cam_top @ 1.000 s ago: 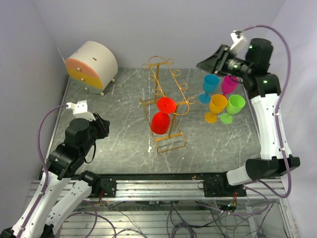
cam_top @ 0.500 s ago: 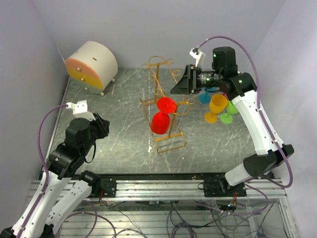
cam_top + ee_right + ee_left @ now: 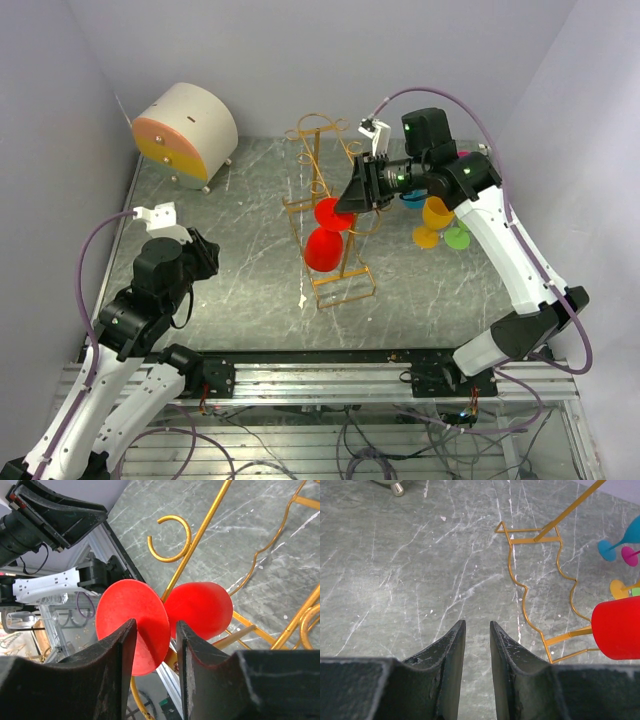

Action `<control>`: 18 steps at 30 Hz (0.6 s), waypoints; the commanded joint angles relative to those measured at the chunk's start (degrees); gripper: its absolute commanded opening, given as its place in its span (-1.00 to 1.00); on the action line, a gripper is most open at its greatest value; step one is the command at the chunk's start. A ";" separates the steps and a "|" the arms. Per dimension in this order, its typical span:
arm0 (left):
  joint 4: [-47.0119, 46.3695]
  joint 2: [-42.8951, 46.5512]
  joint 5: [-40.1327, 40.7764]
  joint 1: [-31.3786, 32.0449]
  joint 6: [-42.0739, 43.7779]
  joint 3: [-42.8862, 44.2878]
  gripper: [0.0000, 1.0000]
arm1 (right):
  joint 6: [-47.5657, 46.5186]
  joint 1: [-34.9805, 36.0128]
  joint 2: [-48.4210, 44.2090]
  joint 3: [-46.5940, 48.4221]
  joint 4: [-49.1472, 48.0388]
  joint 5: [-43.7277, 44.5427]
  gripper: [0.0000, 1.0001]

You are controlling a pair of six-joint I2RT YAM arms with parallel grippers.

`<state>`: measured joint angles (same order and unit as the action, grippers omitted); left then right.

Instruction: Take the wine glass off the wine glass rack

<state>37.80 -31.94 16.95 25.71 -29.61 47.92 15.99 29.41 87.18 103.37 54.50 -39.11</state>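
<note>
A red wine glass (image 3: 322,248) hangs upside down on the golden wire wine glass rack (image 3: 345,297) at the table's middle. My right gripper (image 3: 352,195) has come in from the right at the height of the glass's foot. In the right wrist view the round red foot (image 3: 131,615) sits between the two fingers of the open right gripper (image 3: 155,627). It lies close to the left finger and a gap shows at the right one. The bowl (image 3: 200,610) hangs behind, beside the rack's post (image 3: 200,527). My left gripper (image 3: 477,625) hovers open over bare table, left of the rack's base (image 3: 520,587).
A white drum-shaped box with an orange and yellow front (image 3: 185,130) stands at the back left. Several coloured glasses stand at the right, among them an orange one (image 3: 437,215) and a green one (image 3: 460,237), partly behind my right arm.
My right arm swung left from above the coloured glasses to the rack, bringing its jaws around the red glass's foot and narrowing them a little. The left arm stayed still.
</note>
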 commanded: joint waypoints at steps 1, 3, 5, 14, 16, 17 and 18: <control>-0.20 0.26 1.93 0.21 -0.53 0.06 -0.26 | -0.91 0.82 -0.40 -0.23 0.54 0.37 -0.33; -0.11 0.31 2.03 0.19 -0.56 0.06 -0.26 | -0.48 0.93 -0.67 0.11 0.04 0.58 -0.43; -0.10 0.41 2.11 0.21 -0.63 0.15 -0.27 | -0.14 0.91 -0.93 0.52 -0.21 1.05 -0.51; -0.10 0.23 2.19 0.15 -0.63 0.12 -0.27 | 1.49 0.91 -0.97 1.53 -1.78 1.61 -0.89; -0.01 0.28 2.28 0.21 -0.63 0.14 -0.26 | 2.04 0.91 -1.30 1.45 -2.55 1.23 -0.94; -0.01 0.30 2.30 0.21 -0.63 0.10 -0.27 | 2.37 0.91 -1.35 1.48 -2.75 1.08 -0.96; -0.01 0.30 2.30 0.17 -0.63 0.08 -0.27 | 2.48 0.83 -1.39 1.52 -2.93 0.77 -0.97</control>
<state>38.04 -31.92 17.82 25.71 -30.00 47.92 18.17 30.09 86.52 104.38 52.23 -39.22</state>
